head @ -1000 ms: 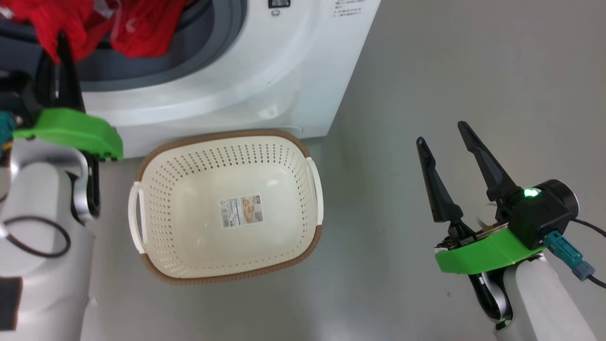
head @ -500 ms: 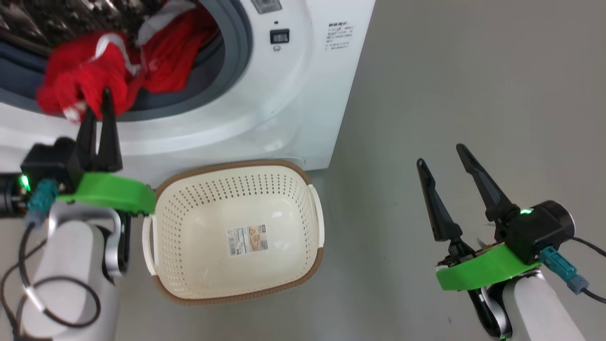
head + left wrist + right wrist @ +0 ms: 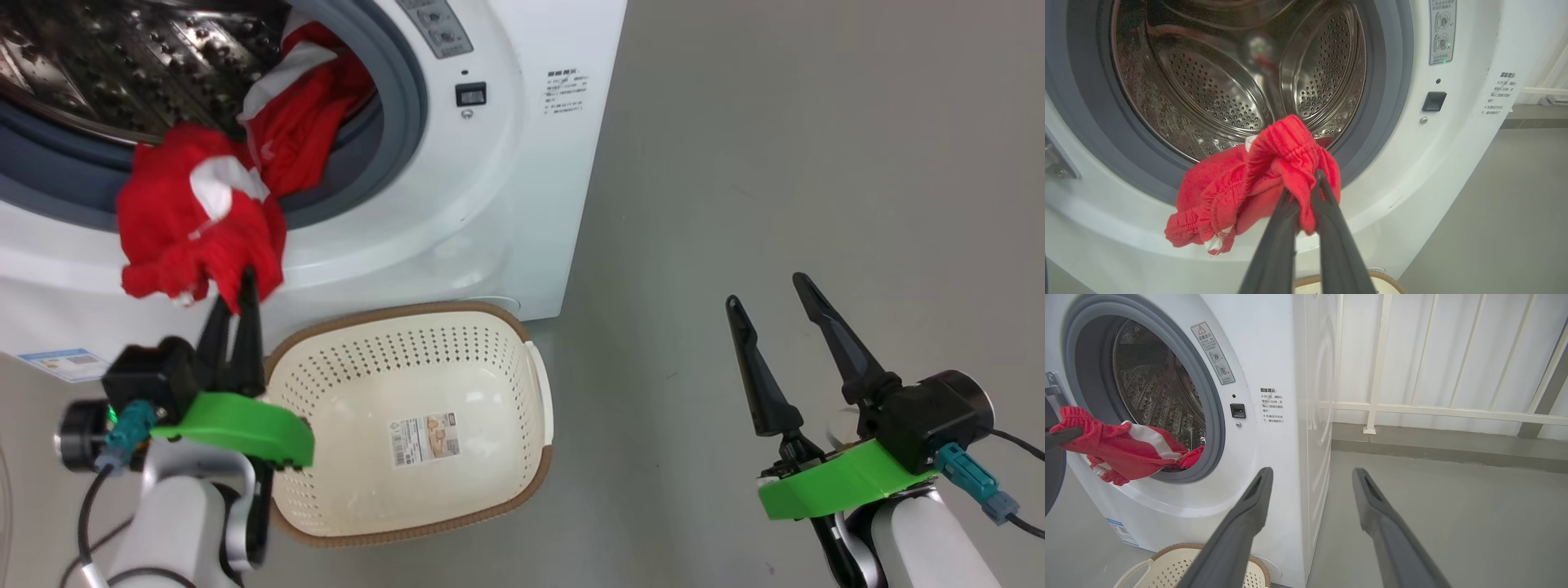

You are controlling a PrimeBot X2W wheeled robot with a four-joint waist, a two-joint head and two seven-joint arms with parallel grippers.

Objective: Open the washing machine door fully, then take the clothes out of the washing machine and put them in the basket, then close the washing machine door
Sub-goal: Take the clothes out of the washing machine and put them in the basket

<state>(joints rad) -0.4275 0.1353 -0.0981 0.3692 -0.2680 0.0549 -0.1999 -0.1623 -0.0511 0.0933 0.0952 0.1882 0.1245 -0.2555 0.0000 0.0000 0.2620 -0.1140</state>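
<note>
Head view shows you big white front-loading washing machine [image 3: 506, 204]; bright red fabric clothes [image 3: 188, 237] trail over its opening's lower lip, bound for cream perforated plastic basket [image 3: 392, 367] below. Left gripper [image 3: 237, 294] pinches them; right gripper [image 3: 766, 289] fingers spread.

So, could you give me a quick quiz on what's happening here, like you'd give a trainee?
1. True or false: the basket holds no clothes yet.
2. Fill in: the right gripper has its jaws ____.
3. What grips the red clothes trailing out of the washing machine? A) the left gripper B) the right gripper C) nothing

Key: 1 true; 2 open; 3 A.
</note>
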